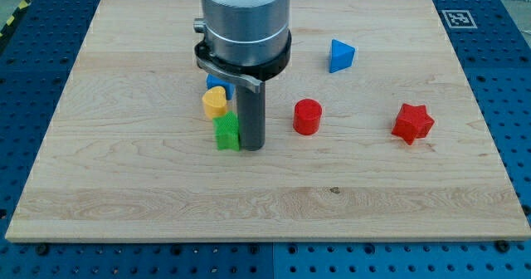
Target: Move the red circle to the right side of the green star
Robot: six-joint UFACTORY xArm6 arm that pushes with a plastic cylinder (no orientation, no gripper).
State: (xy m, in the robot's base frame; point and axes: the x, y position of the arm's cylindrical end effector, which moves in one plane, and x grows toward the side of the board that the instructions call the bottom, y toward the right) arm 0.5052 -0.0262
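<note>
The red circle [307, 116], a short red cylinder, stands on the wooden board right of centre. The green star [226, 134] sits left of it, near the board's middle. My tip [251, 148] is the lower end of the dark rod, directly against the green star's right side, between the star and the red circle. The red circle is about a block's width to the right of my tip. The arm's grey body hides the board above the rod.
A yellow heart-like block [215, 101] sits just above the green star, with a blue block [214, 82] partly hidden behind it. A blue triangle block [340, 56] lies at upper right. A red star [412, 123] lies at far right.
</note>
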